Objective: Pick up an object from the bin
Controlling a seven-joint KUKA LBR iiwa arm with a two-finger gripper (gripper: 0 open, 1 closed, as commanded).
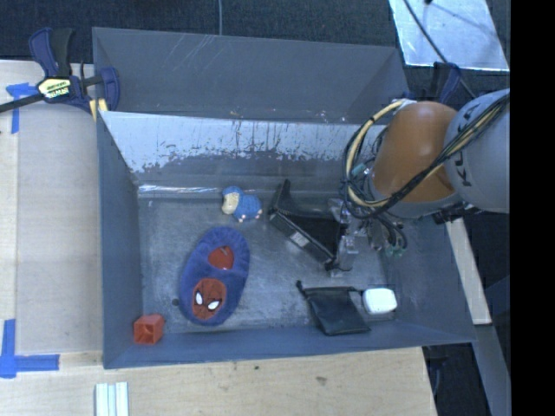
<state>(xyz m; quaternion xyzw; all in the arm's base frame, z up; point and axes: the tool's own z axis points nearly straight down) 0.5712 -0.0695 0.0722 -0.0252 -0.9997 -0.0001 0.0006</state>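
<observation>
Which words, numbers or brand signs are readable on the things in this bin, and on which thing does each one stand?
None can be read.
The blue slipper bears a red masked face, a picture without letters.
The red block, black case and white piece show no marks.

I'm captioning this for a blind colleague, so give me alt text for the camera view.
The end effector hangs in a grey bin, over the right end of a black tool. Nearby lie a black pouch and a white lump; farther left, a blue slipper, a small blue toy and a red cube.
</observation>
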